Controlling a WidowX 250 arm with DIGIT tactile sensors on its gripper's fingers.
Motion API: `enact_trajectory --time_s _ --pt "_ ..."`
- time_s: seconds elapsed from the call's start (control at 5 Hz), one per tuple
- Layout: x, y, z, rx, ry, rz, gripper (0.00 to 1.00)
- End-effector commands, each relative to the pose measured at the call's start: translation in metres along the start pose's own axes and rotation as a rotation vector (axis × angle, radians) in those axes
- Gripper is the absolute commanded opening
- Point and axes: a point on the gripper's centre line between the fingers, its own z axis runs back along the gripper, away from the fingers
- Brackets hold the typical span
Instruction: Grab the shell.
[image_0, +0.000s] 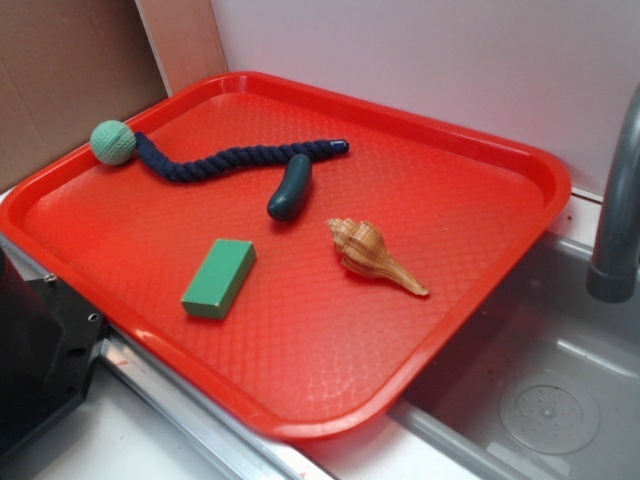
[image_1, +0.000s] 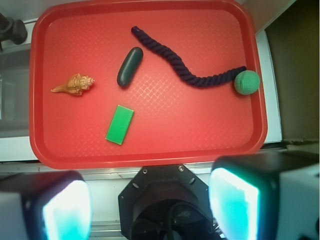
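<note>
Red plastic fills most of both views: a tray (image_0: 520, 160) set beside a grey sink (image_0: 540, 400), with the shell (image_0: 368, 253) lying on its side just right of the tray's middle, tail pointing toward the sink, well apart from the green block (image_0: 219, 277), the dark capsule-shaped piece (image_0: 290, 187) and the blue rope (image_0: 240, 160) with its green ball (image_0: 113, 142). From the wrist view the end effector (image_1: 150, 205) hangs high above the tray's near edge with its pads (image_1: 232, 205) spread wide and holding nothing, so the grab looks barely begun: approach, descent and closing on the shell all remain.
</note>
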Motion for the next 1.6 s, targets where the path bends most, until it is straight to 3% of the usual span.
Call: enact_trajectory --time_s 0.0,0.4,0.6,0.8,1.0,1.4 --pt "0.000 0.000 0.000 0.000 0.000 0.000 1.00" --pt "0.021 -0.002 -0.013 -0.044 -0.053 -0.281 1.00" --pt "0.032 -0.012 -0.024 -0.086 -0.100 -0.520 1.00" --pt "0.042 -0.023 -0.035 -0.071 -0.169 -0.726 1.00" --pt "0.049 -0.042 -0.052 -0.097 -0.204 -0.917 1.00" --pt "0.072 -0.073 -0.092 -0.110 -0.195 -1.137 1.00"
